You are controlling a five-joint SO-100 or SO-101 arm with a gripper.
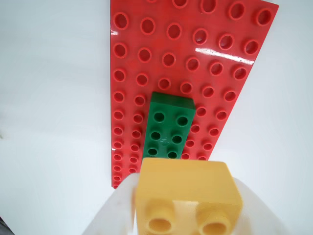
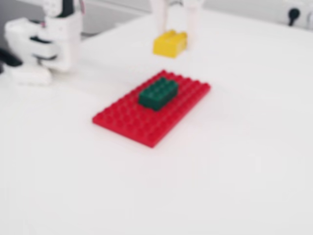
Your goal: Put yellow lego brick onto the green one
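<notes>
The yellow lego brick (image 1: 188, 188) fills the bottom of the wrist view, studs toward the camera, with my gripper (image 1: 188, 208) shut on it and a white finger on either side. The fixed view shows the yellow brick (image 2: 169, 44) at the back of the table under the white fingers (image 2: 193, 14); it is too blurred to tell whether the brick touches the table. The green one (image 1: 168, 127) sits studs up on the red baseplate (image 1: 220, 63), just beyond the yellow brick in the wrist view. The green brick (image 2: 158, 93) lies nearer the fixed camera than the gripper.
The red studded baseplate (image 2: 146, 122) lies flat mid-table on a white surface. The arm's white base and motors (image 2: 44, 44) stand at the back left in the fixed view. A dark socket (image 2: 293, 14) shows at the far right edge.
</notes>
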